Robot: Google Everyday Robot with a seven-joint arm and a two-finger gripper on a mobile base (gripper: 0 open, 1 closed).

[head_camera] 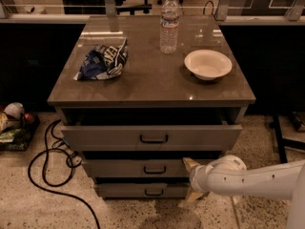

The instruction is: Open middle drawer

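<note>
Middle drawer [128, 168] lies just left of claw [191, 180], barely out, under the further-drawn top drawer [109, 137]; claw spread apart, gripping nothing, black handle [155, 170] to its left ungrasped, so pull seemingly remains.

The desk [157, 87] has a glossy grey-brown top. On its left lies a crumpled blue chip bag [104, 61]; at the back stands a clear water bottle [169, 24], upright; nearer and to the right sits a white bowl [208, 64], apart from the bottle. The tool [187, 180] hangs below the top, fingers spread, at the right end of the middle drawer [138, 168] — just above the speckled floor [43, 209], where a black cable [29, 170] lies looped.
</note>
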